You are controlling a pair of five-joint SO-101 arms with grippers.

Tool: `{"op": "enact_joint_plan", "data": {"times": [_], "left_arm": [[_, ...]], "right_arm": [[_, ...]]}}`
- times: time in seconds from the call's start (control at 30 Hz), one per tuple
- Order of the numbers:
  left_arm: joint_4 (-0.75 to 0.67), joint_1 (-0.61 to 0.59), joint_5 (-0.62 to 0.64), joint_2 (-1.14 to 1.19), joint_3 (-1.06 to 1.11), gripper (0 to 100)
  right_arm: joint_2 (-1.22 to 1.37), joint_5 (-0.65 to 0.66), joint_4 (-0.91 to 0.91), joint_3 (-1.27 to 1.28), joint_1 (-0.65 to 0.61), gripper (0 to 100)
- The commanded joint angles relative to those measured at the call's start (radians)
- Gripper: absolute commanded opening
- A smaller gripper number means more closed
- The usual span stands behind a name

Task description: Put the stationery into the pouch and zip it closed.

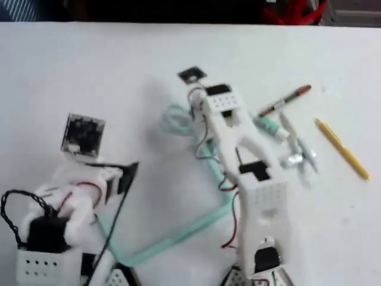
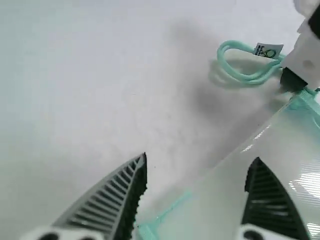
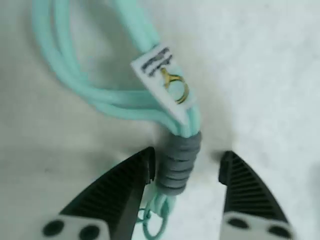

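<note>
The clear pouch (image 1: pixel 178 196) with mint-green edging (image 1: pixel 172 238) lies flat between the two arms. Its mint cord loop (image 1: pixel 174 119) trails off the far corner and carries a white tag (image 3: pixel 162 75) and a grey ribbed bead (image 3: pixel 177 160). My right gripper (image 3: pixel 185 185) is open around that bead, with one finger (image 3: pixel 125 195) touching it and the other apart. My left gripper (image 2: pixel 195 195) is open low over the pouch's far left edge. A red-tipped pen (image 1: pixel 286 100), a yellow pen (image 1: pixel 342 149), a green-and-white item (image 1: pixel 271 128) and silvery pieces (image 1: pixel 300 156) lie on the table right of the right arm.
A small black square part (image 1: pixel 83 134) and another (image 1: pixel 190 75) sit on the arms above the white table (image 1: pixel 89 71). The right arm's body (image 1: pixel 262 196) stretches over the pouch's right side, and the table's far edge runs along the back.
</note>
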Motion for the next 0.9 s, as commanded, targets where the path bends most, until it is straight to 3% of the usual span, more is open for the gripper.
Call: {"op": "enact_joint_plan", "data": {"times": [0.0, 0.23, 0.47, 0.57, 0.87], "left_arm": [[-0.026, -0.01, 0.006, -0.013, -0.011, 31], [-0.127, -0.047, 0.164, -0.013, -0.002, 31], [-0.109, 0.214, 0.098, -0.01, -0.008, 31], [-0.129, 0.295, 0.014, -0.015, -0.011, 31], [-0.187, 0.321, -0.028, -0.015, -0.121, 31]], "right_arm": [[0.027, 0.0, 0.004, -0.066, 0.039, 0.5], [-0.104, 0.0, 0.197, -0.215, 0.038, 1.8], [-0.378, 0.0, 0.378, -0.523, 0.012, 1.8], [-0.466, 0.0, 0.441, -0.671, -0.016, 1.8], [-0.648, 0.002, 0.443, -0.888, -0.119, 1.7]]}}
